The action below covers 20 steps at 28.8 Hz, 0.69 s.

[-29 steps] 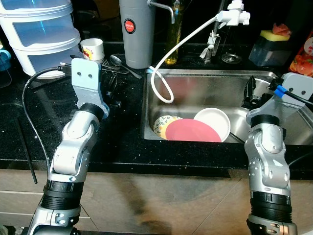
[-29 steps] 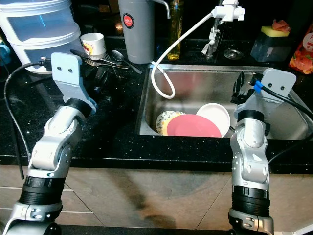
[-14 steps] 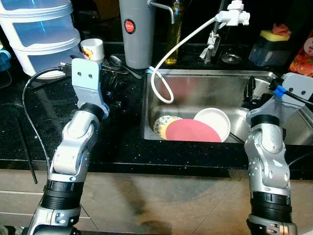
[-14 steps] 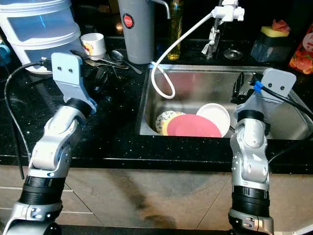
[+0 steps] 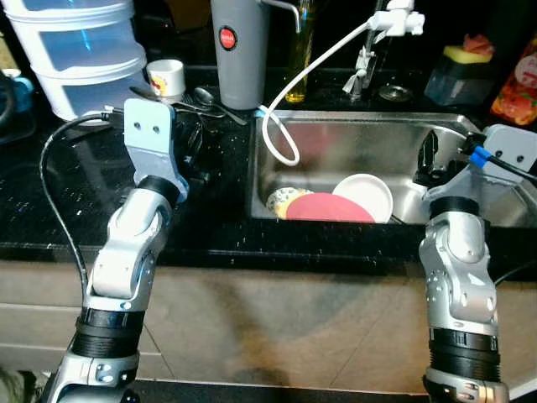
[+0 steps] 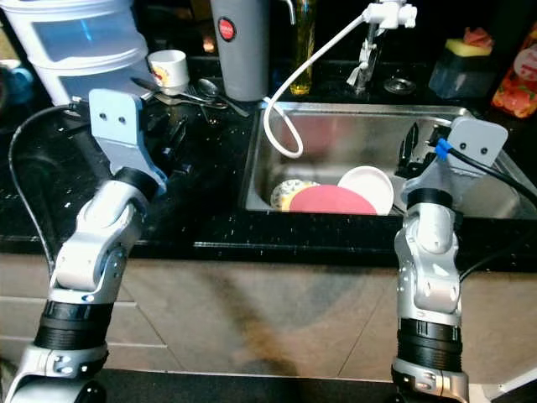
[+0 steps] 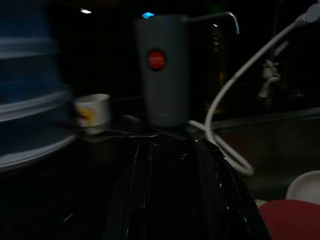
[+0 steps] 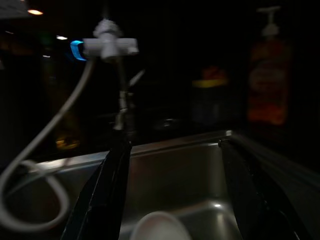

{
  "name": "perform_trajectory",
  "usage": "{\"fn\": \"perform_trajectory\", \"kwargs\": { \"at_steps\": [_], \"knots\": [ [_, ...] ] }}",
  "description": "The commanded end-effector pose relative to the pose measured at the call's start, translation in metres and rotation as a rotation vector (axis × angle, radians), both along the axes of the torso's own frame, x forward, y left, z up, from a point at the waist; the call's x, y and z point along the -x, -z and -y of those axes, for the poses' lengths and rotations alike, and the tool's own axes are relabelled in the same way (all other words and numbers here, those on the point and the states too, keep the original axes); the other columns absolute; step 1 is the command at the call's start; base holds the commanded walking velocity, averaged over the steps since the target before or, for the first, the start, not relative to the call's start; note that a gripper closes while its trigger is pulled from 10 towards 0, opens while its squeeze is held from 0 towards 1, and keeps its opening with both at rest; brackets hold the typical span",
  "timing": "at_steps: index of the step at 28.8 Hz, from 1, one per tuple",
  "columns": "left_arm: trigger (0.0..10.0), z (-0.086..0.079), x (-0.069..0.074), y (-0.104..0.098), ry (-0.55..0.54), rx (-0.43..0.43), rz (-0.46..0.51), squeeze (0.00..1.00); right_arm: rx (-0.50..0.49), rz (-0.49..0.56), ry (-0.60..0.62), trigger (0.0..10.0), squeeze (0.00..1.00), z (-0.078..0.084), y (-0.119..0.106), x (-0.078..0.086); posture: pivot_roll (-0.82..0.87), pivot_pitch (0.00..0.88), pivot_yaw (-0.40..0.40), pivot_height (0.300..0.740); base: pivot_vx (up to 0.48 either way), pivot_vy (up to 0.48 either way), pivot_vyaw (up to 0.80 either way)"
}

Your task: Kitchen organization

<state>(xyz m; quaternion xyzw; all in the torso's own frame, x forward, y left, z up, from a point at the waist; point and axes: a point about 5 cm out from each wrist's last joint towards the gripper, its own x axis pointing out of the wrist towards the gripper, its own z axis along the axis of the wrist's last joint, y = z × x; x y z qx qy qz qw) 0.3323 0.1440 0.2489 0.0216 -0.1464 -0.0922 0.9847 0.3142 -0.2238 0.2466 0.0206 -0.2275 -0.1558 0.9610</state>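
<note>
Dishes wait in the sink [image 5: 352,138]: a red plate [image 5: 334,207], white bowl [image 5: 367,194] and patterned dish [image 5: 282,200]. The left tool [image 7: 172,165] hovers over the worktop [image 5: 210,227] with narrowly parted fingers; the right tool [image 8: 172,175] hangs spread above the basin. Both empty, tidying looks barely begun.

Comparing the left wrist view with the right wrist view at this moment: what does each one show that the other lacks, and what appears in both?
The left wrist view has the grey dispenser with its red button, the small white cup, blurred stacked containers and the pink plate. The right wrist view has the white tap fitting, an orange pump bottle and the sink's inner wall. Both show the white hose, the white bowl and open black fingers.
</note>
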Motion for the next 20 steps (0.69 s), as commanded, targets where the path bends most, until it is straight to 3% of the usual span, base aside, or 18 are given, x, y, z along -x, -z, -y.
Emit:
{"fn": "perform_trajectory", "kwargs": {
  "at_steps": [1,14,20],
  "knots": [
    [10.0,0.0007,-0.0013,0.0015,0.0,-0.007,-0.004,0.0,-0.008,-0.012,-0.003,10.0,0.0,0.0003,0.0039,-0.0006,0.08,0.023,0.026,0.74,-0.337,0.0,0.0],
    [10.0,0.0007,-0.0015,0.0013,0.002,-0.007,-0.005,0.0,-0.009,-0.013,-0.004,10.0,0.0,-0.0001,0.0043,-0.0004,0.08,0.023,0.028,0.74,-0.321,0.0,0.0],
    [10.0,0.0009,-0.0025,0.0024,0.001,-0.004,-0.018,0.0,-0.007,-0.012,-0.005,10.0,0.0,0.0,0.0041,-0.0006,0.08,0.023,0.028,0.74,0.0,0.0,0.0]
  ]
}}
